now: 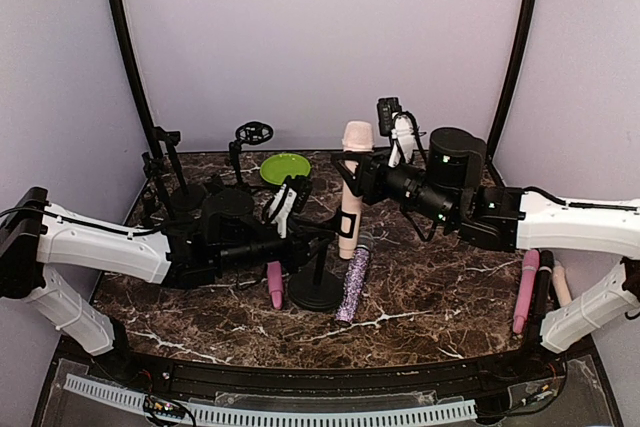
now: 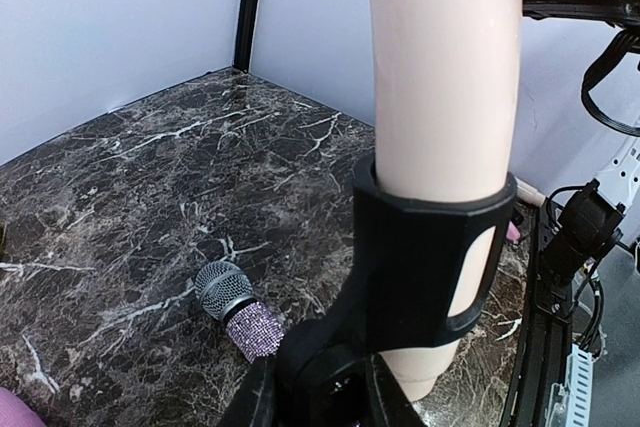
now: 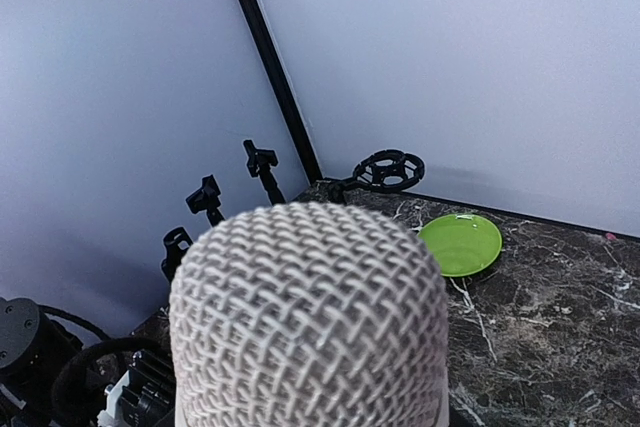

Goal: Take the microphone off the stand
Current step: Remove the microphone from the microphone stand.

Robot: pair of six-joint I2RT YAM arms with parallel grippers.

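A cream microphone [image 1: 351, 182] with a mesh head [image 3: 310, 317] stands upright in the black clip [image 1: 347, 226] of a stand with a round base [image 1: 315, 292]. In the left wrist view its body [image 2: 445, 67] still sits inside the clip [image 2: 430, 257]. My left gripper [image 1: 312, 237] is shut on the stand just below the clip, with its fingers [image 2: 245, 397] on either side of the joint. My right gripper [image 1: 352, 173] is closed around the microphone's upper body. Its fingers are hidden under the head in the right wrist view.
A purple glitter microphone [image 1: 353, 282] and a pink one [image 1: 274, 284] lie beside the stand base. A green plate [image 1: 285, 167] and several empty stands [image 1: 165, 147] are at the back left. Pink and black microphones [image 1: 525, 292] lie at the right edge.
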